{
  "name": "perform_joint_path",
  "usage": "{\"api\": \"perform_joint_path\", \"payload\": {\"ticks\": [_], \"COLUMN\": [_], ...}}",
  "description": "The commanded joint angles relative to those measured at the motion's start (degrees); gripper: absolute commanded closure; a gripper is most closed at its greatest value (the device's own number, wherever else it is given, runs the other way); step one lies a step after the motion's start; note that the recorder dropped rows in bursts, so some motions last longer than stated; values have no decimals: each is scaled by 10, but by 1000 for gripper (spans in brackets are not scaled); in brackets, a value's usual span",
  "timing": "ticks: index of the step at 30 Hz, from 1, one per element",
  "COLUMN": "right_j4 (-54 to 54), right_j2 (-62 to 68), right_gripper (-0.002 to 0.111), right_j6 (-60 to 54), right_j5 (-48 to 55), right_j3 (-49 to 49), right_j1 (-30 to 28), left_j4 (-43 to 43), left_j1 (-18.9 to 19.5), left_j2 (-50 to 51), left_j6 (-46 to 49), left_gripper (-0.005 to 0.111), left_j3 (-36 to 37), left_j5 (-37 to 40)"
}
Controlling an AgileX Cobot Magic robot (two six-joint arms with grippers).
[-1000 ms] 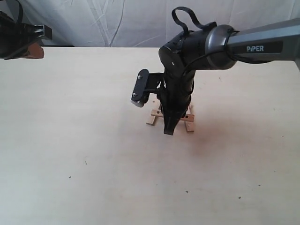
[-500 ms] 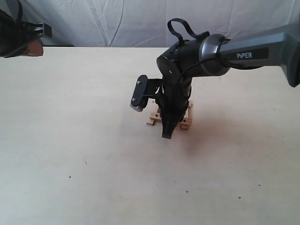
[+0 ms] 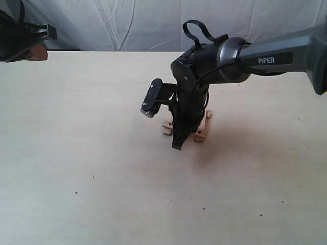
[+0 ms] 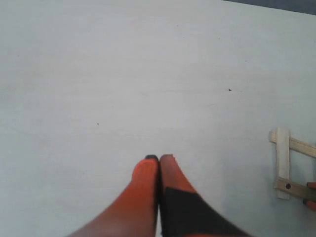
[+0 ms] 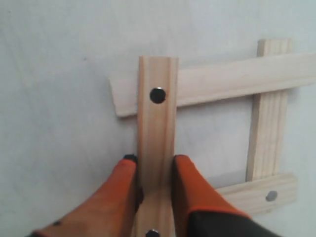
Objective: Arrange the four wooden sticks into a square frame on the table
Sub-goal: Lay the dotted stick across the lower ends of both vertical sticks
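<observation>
— So, which gripper has the stick?
— The right gripper (image 5: 154,160). Its orange fingers (image 5: 123,187) pinch the holed stick (image 5: 157,128) across its width, one on each long edge, towards the end nearer the wrist.
— And its long axis?
— It runs straight out between the fingers, away from the wrist. The far end, with its dark hole, lies over a plain stick (image 5: 237,76) at roughly a right angle.
— Is the frame closed, then?
— It looks so. The frame (image 3: 201,133) sits near the middle of the surface (image 3: 76,143), directly under the right gripper. From outside, the arm hides most of it. I cannot tell whether the near end touches the second holed stick (image 5: 266,192), because a finger covers that corner.
— And the left gripper?
— The left gripper (image 4: 158,158) has its tips pressed together on nothing. It hovers well apart from the frame.
— Next move?
— I judge the right gripper only needs to spread across the stick's width and lift straight up, so nothing drags.
</observation>
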Motion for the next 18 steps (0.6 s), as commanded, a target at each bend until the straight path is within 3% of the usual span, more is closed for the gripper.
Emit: {"api": "perform_joint_path", "payload": {"ticks": [1,13,15,18], "right_j4": [14,17,17,10], "right_j2": [2,2,2,2], "right_gripper": [109,108,101,78], "right_j6": [3,8,13,28], "right_j5": [-14,-10,-9,-8], "right_j3": [-4,-4,-4,-4], "right_j1": [-3,-3,-3,-3], "left_j4": [-6,-7,-8,-14], "left_j1": [0,0,0,0], "left_j2": [-5,-5,-5,-5], "left_j6": [1,1,1,1], "left_gripper": [107,107,107,107], "left_j3": [2,2,2,2], "left_j5": [-4,-5,-5,-5]}}
